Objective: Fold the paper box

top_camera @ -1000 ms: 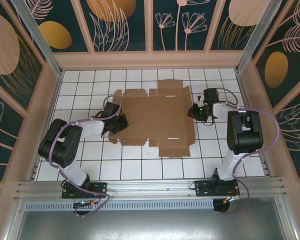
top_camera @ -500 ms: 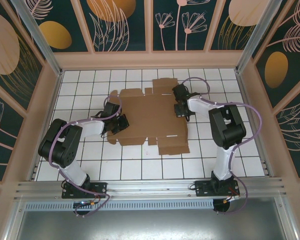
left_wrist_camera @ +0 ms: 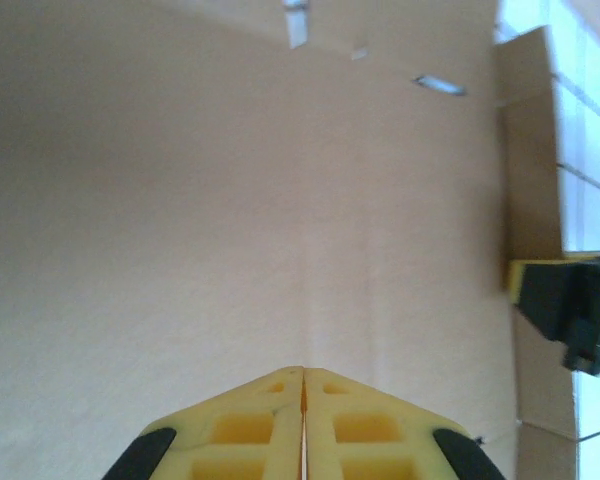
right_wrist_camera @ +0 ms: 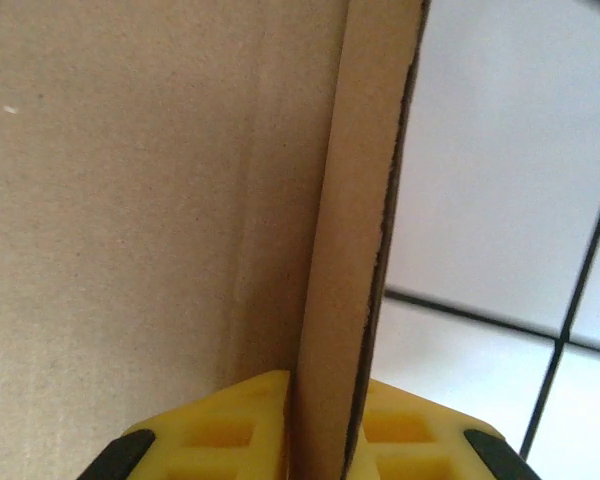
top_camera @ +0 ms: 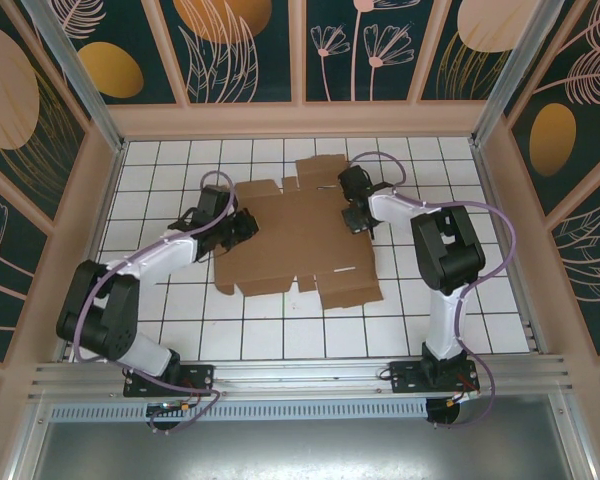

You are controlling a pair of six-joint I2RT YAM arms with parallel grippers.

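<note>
**One paper box, two arms, two grippers**

One paper box [top_camera: 300, 235] is counted, laid on one white-tiled table [top_camera: 280, 340]. Two arms are counted: one left arm [top_camera: 130, 280] and one right arm [top_camera: 445, 250]. Each arm is ended by one gripper, so two are tallied, the left gripper [top_camera: 242, 225] and the right gripper [top_camera: 355, 218]. Two yellow fingers [left_wrist_camera: 250, 430] are shown on each gripper in the wrist views, four in all. One purple cable [top_camera: 526, 248] is looped along each arm, making two. Three small pale slots [left_wrist_camera: 440, 85] are made out in the cardboard in the left wrist view.
</note>
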